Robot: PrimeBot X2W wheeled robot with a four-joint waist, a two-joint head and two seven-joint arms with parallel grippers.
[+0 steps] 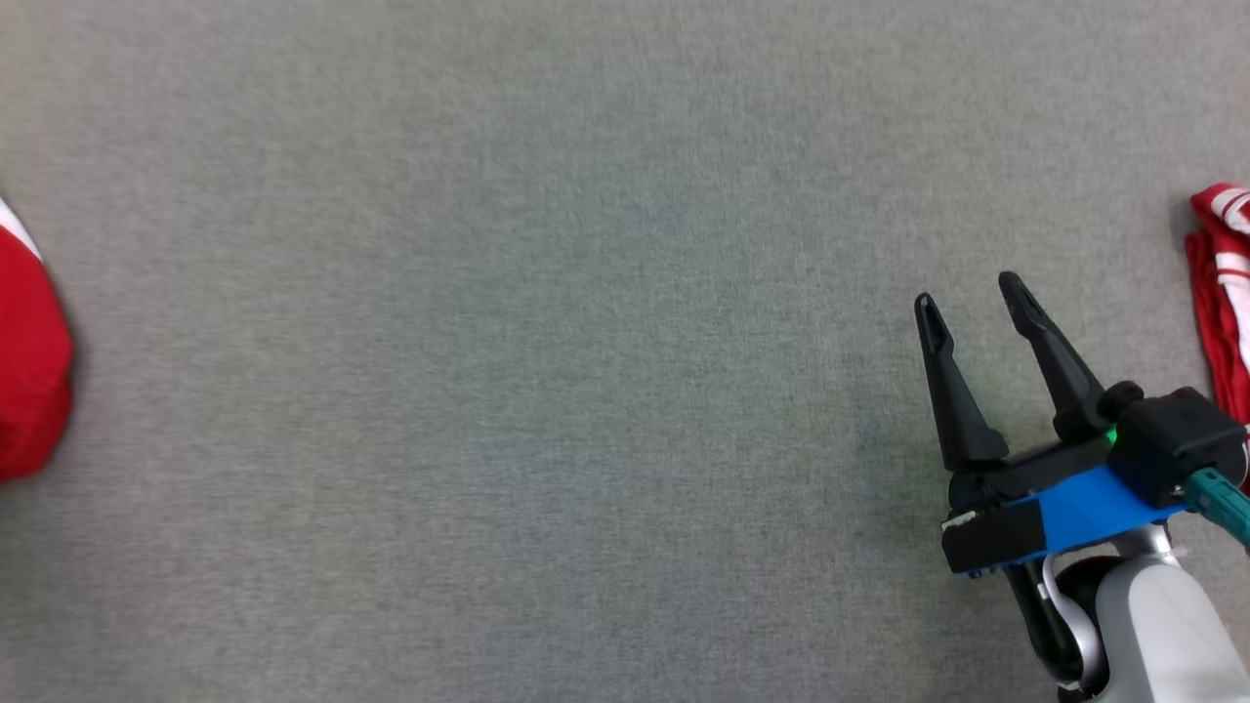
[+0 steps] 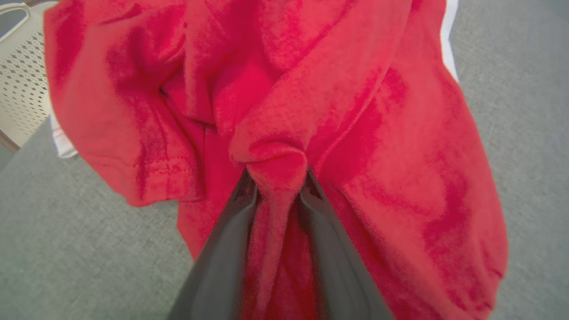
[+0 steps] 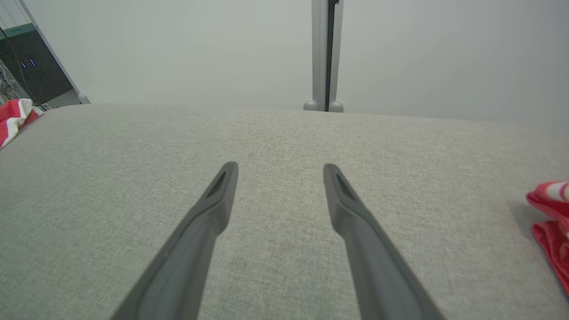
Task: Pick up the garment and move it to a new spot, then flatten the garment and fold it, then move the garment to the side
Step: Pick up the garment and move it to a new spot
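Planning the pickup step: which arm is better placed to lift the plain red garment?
Left. The left claw has a fold of the plain red garment pinched between its fingers; the right claw hangs open over the grey surface, well apart from it.

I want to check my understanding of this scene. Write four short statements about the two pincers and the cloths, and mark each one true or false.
1. The left pincer pinches a fold of the red garment. True.
2. The right pincer holds the striped cloth. False: its fingers stand apart with nothing between them, over the grey surface, and the striped cloth lies apart from it.
3. The red garment is spread flat and smooth. False: it is bunched and wrinkled around the left pincer.
4. The striped cloth, red and white, lies at the right edge of the head view. True.
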